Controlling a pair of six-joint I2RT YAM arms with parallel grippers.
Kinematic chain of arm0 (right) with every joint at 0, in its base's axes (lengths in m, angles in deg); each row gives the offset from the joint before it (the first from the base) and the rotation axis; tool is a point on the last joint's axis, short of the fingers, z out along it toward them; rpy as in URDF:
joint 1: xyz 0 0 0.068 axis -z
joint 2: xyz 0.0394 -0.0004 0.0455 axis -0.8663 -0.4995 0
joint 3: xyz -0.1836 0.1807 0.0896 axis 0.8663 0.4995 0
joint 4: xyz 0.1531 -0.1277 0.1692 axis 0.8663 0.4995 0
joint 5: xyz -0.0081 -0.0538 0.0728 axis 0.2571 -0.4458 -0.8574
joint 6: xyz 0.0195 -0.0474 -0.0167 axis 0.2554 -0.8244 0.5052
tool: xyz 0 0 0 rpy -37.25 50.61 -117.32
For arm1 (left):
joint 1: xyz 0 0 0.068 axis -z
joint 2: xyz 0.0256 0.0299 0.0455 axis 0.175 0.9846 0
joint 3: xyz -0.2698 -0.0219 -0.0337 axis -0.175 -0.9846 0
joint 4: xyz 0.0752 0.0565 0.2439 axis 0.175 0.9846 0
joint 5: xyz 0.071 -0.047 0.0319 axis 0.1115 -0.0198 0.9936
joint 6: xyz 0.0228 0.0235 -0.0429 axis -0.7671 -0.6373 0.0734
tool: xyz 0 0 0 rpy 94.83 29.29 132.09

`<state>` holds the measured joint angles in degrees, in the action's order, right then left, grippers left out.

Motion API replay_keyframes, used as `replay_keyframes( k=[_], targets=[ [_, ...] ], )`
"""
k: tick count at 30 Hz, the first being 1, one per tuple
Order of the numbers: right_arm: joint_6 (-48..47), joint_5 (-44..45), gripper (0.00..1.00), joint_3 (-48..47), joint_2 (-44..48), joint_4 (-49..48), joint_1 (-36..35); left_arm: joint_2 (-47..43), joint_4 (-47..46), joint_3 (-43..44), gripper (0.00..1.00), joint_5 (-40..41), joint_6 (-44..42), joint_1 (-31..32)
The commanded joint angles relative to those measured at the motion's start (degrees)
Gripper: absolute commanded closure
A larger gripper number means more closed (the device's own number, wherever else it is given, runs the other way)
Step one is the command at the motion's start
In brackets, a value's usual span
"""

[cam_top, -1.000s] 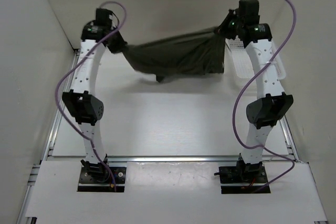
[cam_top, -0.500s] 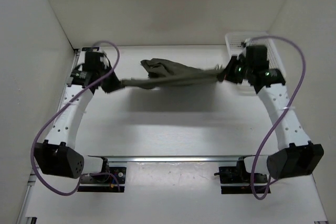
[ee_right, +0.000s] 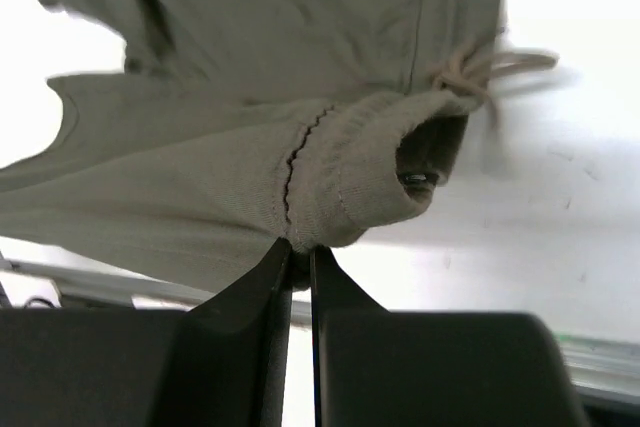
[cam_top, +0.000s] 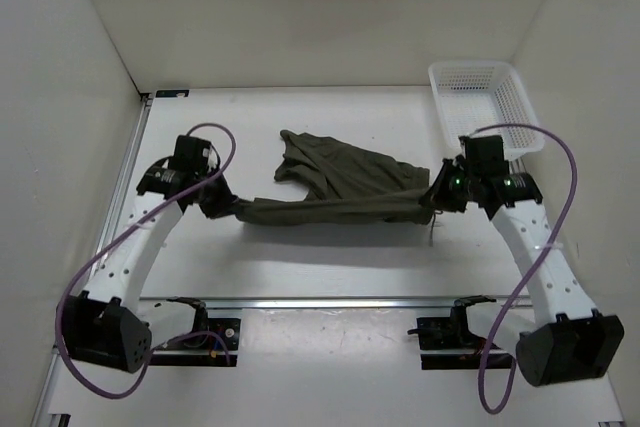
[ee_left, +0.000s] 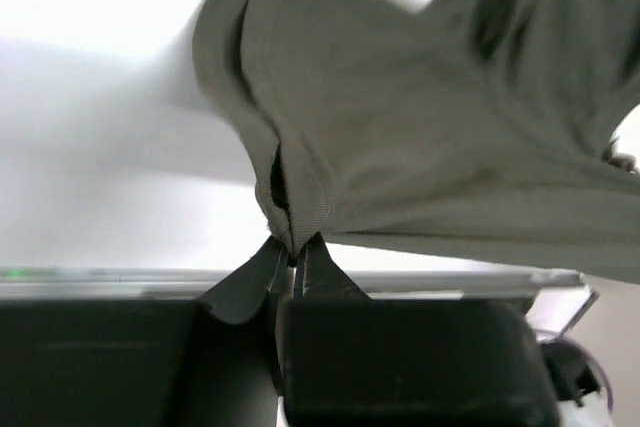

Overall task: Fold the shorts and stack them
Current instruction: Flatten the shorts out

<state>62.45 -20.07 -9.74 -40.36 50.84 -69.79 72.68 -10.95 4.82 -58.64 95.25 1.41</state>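
Olive-green shorts (cam_top: 335, 187) stretch across the middle of a white table (cam_top: 300, 267), pinned at both ends by two robot arms. In the overhead view the left gripper (cam_top: 212, 205), at middle left, and the right gripper (cam_top: 432, 199), at middle right, hold the cloth's near edge in a taut band between them. The rest of the fabric lies bunched toward the upper centre of the frame. A shadow falls on the table just below the taut edge.

The left wrist camera shows that gripper's fingers (ee_left: 318, 269) pinched together on a stitched fold of cloth at bottom centre, with the fabric fanning up and to the right. The right wrist camera shows its fingers (ee_right: 272, 265) clamped on the gathered waistband (ee_right: 350, 177) — the knotted drawstring (ee_right: 480, 65) hangs free at upper right.

A white mesh basket (cam_top: 437, 107) stands in the upper right of the overhead frame, apart from the shorts.
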Motion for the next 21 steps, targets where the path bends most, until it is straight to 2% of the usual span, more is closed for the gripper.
replay_keyframes(
  k=[1, 2, 3, 4, 5, 6, 7, 8, 9, 10, 12, 14, 15, 16, 18, 20, 21],
  targets=[
    [-4.4, 6.3, 1.00, -13.4, -10.1, -3.0, 1.1, 6.7, -0.3, 10.8, 0.90, 8.8, -3.4, -0.9],
    [-5.8, 6.3, 1.00, -17.7, -13.4, -3.0, 1.1, 9.3, -0.3, 14.4, 0.90, 9.5, -4.1, -0.9],
    [-6.8, 5.7, 1.00, -22.3, -16.8, -3.0, 1.1, 15.5, 1.5, 23.2, 0.90, 9.5, -6.3, -1.5],
    [-8.2, 5.0, 1.00, -32.6, -23.9, -3.0, 1.1, 18.9, 2.4, 28.3, 0.90, 10.1, -7.2, -2.4],
    [-8.2, 5.0, 1.00, -38.0, -27.6, -2.4, 1.1, 25.8, 3.6, 33.9, 0.90, 10.1, -8.2, -3.5],
    [-8.9, 5.0, 1.00, -43.8, -34.9, -1.5, 1.1, 29.3, 5.9, 45.4, 0.90, 10.6, -10.0, -4.3],
    [-8.9, 5.0, 1.00, -56.0, -38.5, -0.5, 1.7, 32.8, 7.3, 51.7, 0.90, 10.6, -10.7, -5.1],
    [-8.9, 4.1, 1.00, -62.0, -44.3, 1.0, 1.7, 39.7, 8.8, 65.2, 0.90, 10.6, -11.2, -6.5],
    [-8.1, 3.0, 1.00, -67.4, -46.9, 1.0, 2.3, 43.2, 10.6, 72.3, 0.90, 10.0, -11.2, -7.3],
    [-7.3, 1.9, 1.00, -77.0, -49.0, 1.0, 2.9, 46.3, 13.8, 79.4, 0.90, 9.1, -11.7, -8.1],
    [-4.8, 0.4, 1.00, -83.4, -52.1, -0.7, 2.9, 52.1, 14.9, 94.9, 0.90, 7.1, -10.9, -10.5],
    [-4.3, 0.4, 1.00, -86.1, -51.6, -5.3, 2.9, 51.6, 11.4, 96.8, 0.90, 2.1, -9.5, -12.4],
    [-3.7, 0.4, 1.00, -84.5, -49.2, -7.2, 2.9, 47.7, 9.0, 95.3, 0.90, 1.1, -9.4, -13.9],
    [-3.7, 0.4, 1.00, -82.8, -47.7, -8.8, 2.9, 45.1, 6.7, 89.6, 0.90, 1.1, -8.6, -13.9],
    [-4.7, 0.4, 1.00, -75.8, -42.6, -11.1, 2.9, 39.5, 1.6, 83.3, 0.90, 1.1, -8.0, -14.6],
    [-6.1, 0.4, 1.00, -70.6, -39.1, -11.1, 2.9, 32.9, 1.6, 77.4, 0.90, 1.1, -8.0, -14.6],
    [-6.6, 0.9, 1.00, -63.1, -34.7, -11.1, 2.9, 30.8, 1.6, 75.3, 0.90, 1.1, -8.0, -14.6]
  ],
)
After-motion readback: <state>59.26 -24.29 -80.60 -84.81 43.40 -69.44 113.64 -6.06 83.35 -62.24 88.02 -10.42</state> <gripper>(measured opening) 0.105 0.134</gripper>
